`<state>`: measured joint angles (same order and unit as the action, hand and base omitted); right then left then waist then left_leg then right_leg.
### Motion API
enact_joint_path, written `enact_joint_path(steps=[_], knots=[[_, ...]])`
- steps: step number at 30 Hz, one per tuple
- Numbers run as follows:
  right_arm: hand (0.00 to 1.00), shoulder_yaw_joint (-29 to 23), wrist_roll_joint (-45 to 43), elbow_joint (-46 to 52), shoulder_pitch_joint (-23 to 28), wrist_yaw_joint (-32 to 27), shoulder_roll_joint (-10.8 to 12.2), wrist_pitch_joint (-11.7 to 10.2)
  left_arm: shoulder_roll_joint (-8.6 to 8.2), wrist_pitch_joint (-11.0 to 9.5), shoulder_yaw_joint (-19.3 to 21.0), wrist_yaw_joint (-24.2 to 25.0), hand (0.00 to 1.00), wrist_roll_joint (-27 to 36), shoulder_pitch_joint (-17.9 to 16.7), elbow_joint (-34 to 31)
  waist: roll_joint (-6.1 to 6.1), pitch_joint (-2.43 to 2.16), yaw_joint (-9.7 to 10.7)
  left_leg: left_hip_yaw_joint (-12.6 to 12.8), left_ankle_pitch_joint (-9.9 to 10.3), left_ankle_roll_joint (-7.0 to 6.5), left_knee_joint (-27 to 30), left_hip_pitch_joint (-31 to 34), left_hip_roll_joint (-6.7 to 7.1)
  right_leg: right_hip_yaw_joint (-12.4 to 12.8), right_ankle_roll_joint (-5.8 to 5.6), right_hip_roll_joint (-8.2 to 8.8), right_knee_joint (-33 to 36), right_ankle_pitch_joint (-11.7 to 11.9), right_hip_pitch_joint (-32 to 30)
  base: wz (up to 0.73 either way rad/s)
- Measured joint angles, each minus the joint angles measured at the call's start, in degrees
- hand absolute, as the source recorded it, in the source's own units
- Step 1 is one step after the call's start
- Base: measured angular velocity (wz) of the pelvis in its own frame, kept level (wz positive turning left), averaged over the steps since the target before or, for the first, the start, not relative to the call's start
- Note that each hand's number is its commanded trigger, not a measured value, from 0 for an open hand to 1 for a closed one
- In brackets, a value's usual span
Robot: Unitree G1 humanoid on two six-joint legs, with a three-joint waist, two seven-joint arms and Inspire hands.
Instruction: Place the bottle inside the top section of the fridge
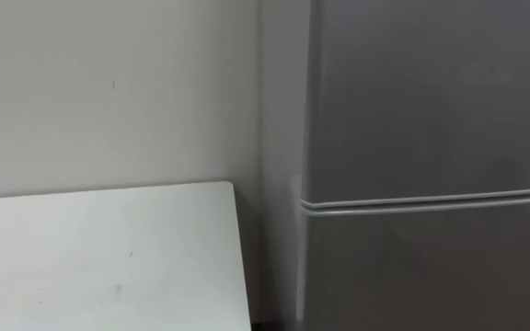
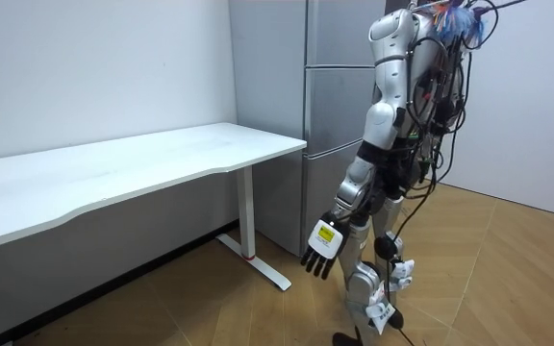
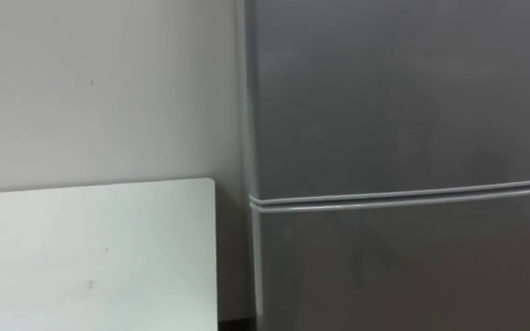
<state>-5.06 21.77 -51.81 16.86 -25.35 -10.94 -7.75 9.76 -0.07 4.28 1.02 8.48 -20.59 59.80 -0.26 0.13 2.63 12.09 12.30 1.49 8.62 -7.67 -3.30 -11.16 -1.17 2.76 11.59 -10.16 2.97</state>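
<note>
- Fridge (image 1: 431,165): a grey three-door unit standing just beside the far right corner of the white table (image 1: 99,257). The robot stands upright close in front of it.
- Upper, middle and lower doors (image 1: 431,276): all lie flush and shut, meeting at pale horizontal seams (image 1: 431,200). No handle or hinge side can be made out on any of them.
- Left hand (image 2: 323,248): hangs low at the robot's side below the table's edge, with fingers loosely spread and pointing down, and carries nothing.
- Bottle: its place cannot be told. With the upper door shut, the scene fits a bottle already stowed behind a reclosed door. It equally fits one that is elsewhere and yet to be brought.
- Judgement on technique: the stage is unsettled, so only general cautions hold.
  - Any work on the upper door should grip its free edge above the upper seam, so that the middle door is not pulled instead.
  - The robot stands close, so a swinging door would need room at the torso.
  - The table's right edge also limits room on that side.
</note>
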Motion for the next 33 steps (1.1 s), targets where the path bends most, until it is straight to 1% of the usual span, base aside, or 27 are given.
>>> enact_joint_path(steps=[3,5,9,11,12,13,15,18,20,23,28,33], knots=[[0.0,1.4,-2.2,-2.4,0.1,4.0,0.1,0.2,0.02,-0.1,0.0,0.8,0.0,-0.3,0.0,0.2,0.02,0.01,-0.1,0.0,0.0,0.0,0.0,-0.1,-0.01,0.0,0.0,-0.01,0.0,0.0,0.0,0.0],[0.0,1.7,-4.1,-3.4,0.2,6.7,0.7,0.3,0.02,-0.1,0.0,0.9,0.0,-0.3,0.0,0.9,0.05,0.03,-0.4,-0.1,0.0,0.01,0.1,0.0,-0.02,0.0,0.01,0.0,0.0,0.0,0.0,0.0],[0.0,2.1,-4.6,-3.7,0.2,10.1,1.9,0.6,-0.07,0.0,0.0,0.9,0.0,-0.7,0.1,0.9,0.07,0.03,-1.0,-0.1,0.0,-0.02,0.1,0.2,-0.01,-0.3,0.0,0.08,0.0,0.0,0.0,0.02],[0.0,4.2,-4.6,-3.7,0.0,13.6,1.9,1.7,-0.07,0.1,-0.1,0.9,0.0,-0.8,0.5,0.9,0.11,0.04,-1.5,-0.2,0.2,-0.02,0.1,0.3,-0.02,-0.4,0.0,0.08,0.0,0.0,-0.1,0.0],[0.0,4.8,-4.6,-3.7,0.0,14.5,1.9,1.8,-0.07,0.2,-0.1,0.9,0.0,-0.8,0.6,0.9,0.13,0.04,-1.5,-0.2,0.2,-0.02,0.1,0.3,-0.03,-0.4,0.0,0.07,0.0,0.0,-0.2,0.0],[0.0,6.0,-4.5,-3.9,-0.2,16.5,1.9,2.3,-0.09,0.4,-0.1,0.9,0.0,-0.7,0.8,0.9,0.13,0.03,-1.6,-0.2,0.2,-0.03,0.1,0.5,-0.03,-0.4,0.0,0.07,0.0,0.0,-0.2,0.0],[0.0,7.1,-4.5,-5.2,-1.2,19.3,2.0,3.2,-0.12,0.9,-0.2,0.8,0.0,-0.9,1.1,0.9,0.21,-0.13,-1.6,-0.2,0.3,-0.04,0.2,0.9,-0.02,-0.4,-0.01,0.07,0.0,0.0,-0.6,0.0],[0.0,7.2,-3.9,-9.7,-3.6,22.7,1.6,4.7,0.04,2.2,-0.1,0.4,0.0,-4.7,1.4,0.8,0.21,-0.18,-1.4,-0.4,0.3,-0.06,0.8,1.2,-0.01,-0.9,-0.06,0.14,-0.2,0.1,0.0,0.04],[0.0,7.2,-3.9,-11.3,-4.4,23.9,1.5,5.5,0.04,3.0,-0.2,0.1,0.0,-5.9,2.1,0.9,0.17,-0.2,-1.5,-0.6,0.3,-0.06,0.8,1.2,-0.01,-1.5,-0.07,0.15,-0.9,0.1,0.3,0.14],[0.0,7.2,-3.8,-13.2,-5.7,25.3,1.0,6.1,0.06,4.1,-1.0,-0.5,0.0,-6.9,3.1,0.9,0.27,-0.18,-1.5,-0.7,0.3,-0.05,0.9,1.4,-0.03,-1.6,-0.07,0.14,-0.9,0.1,0.3,0.05],[0.0,7.2,-3.4,-14.8,-6.4,26.8,1.0,6.5,0.05,4.8,-1.2,-0.9,0.0,-6.9,4.0,1.0,0.23,-0.11,-1.4,-0.6,0.3,-0.05,1.0,1.2,-0.02,-1.7,-0.08,0.16,-1.2,0.1,0.7,0.0],[0.0,7.2,-2.8,-15.3,-6.7,26.9,1.1,6.6,-0.07,4.9,-1.2,-1.5,0.0,-7.0,4.4,1.5,0.23,-0.1,-1.5,-0.6,0.3,-0.05,1.0,1.2,-0.02,-1.8,-0.12,0.13,-1.8,0.0,1.0,0.02]])
